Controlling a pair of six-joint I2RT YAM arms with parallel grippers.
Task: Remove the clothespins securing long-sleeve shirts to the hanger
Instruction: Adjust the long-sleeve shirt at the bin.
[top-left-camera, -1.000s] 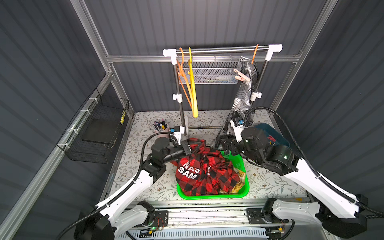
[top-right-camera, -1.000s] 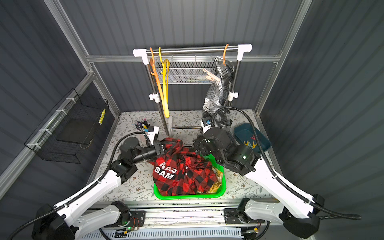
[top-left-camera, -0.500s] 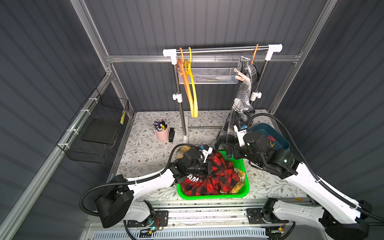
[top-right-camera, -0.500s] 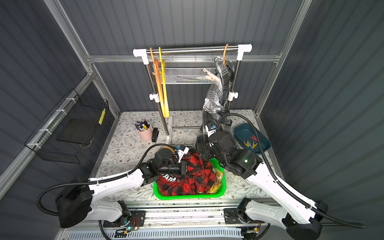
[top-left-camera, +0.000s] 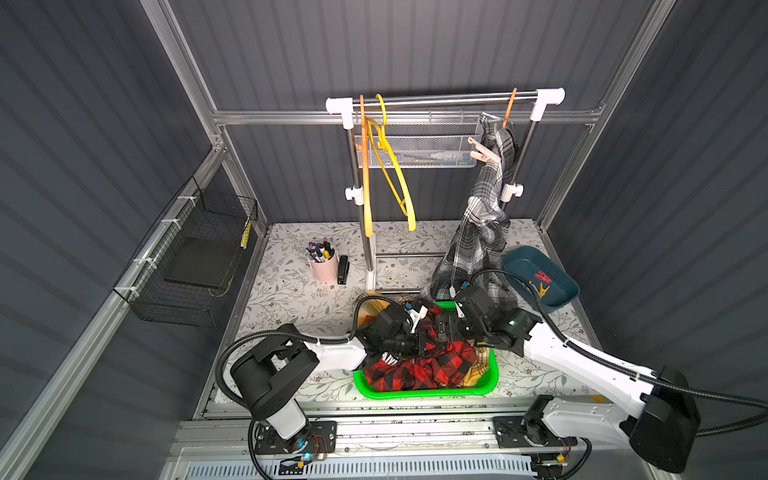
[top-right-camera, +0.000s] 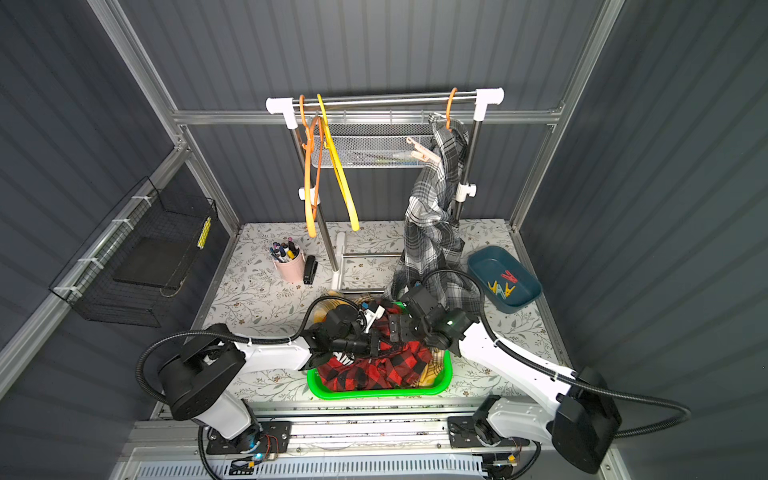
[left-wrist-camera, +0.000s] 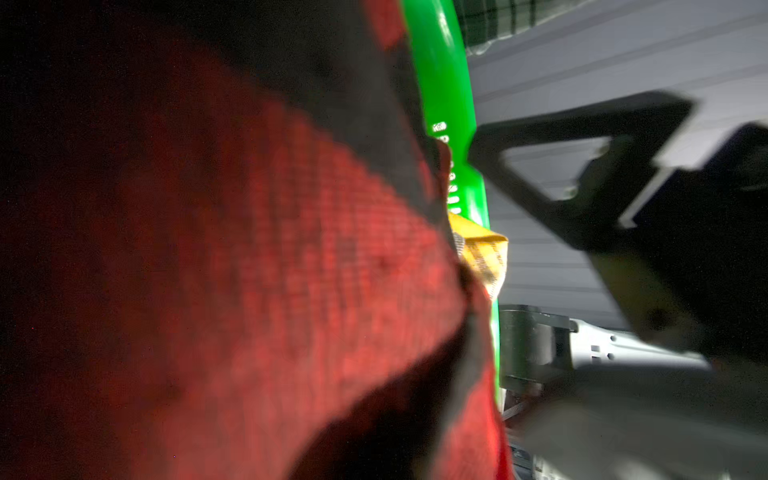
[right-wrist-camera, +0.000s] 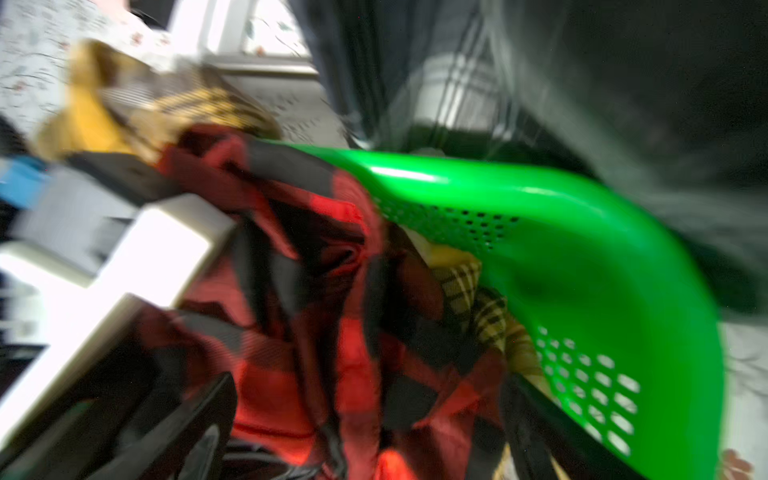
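While both arms reach into the green basket (top-left-camera: 436, 392) at the near edge of the counter (top-left-camera: 291, 291), the left fingers (top-left-camera: 420, 345) are clenched tight, low in the red checked shirt (top-left-camera: 415, 372) piled inside it; whether any cloth is caught between them cannot be told. Just beside them, over the basket's far half, the right fingers (top-left-camera: 441, 330) stand released, spread wide above the same shirt. A yellow plaid shirt (top-left-camera: 478, 368) lies under the red one at the basket's right corner. Behind the basket a grey plaid shirt (top-left-camera: 482, 232) hangs from an orange hanger (top-left-camera: 509, 108) on the rail (top-left-camera: 449, 97). Its hem reaches the basket's far rim, and a pink clothespin (top-left-camera: 484, 153) is clipped to it near the top. Behind and to the right of the basket, a blue tray (top-left-camera: 524, 266) holds a red clothespin (top-left-camera: 541, 276) and yellow clothespins (top-left-camera: 542, 290).
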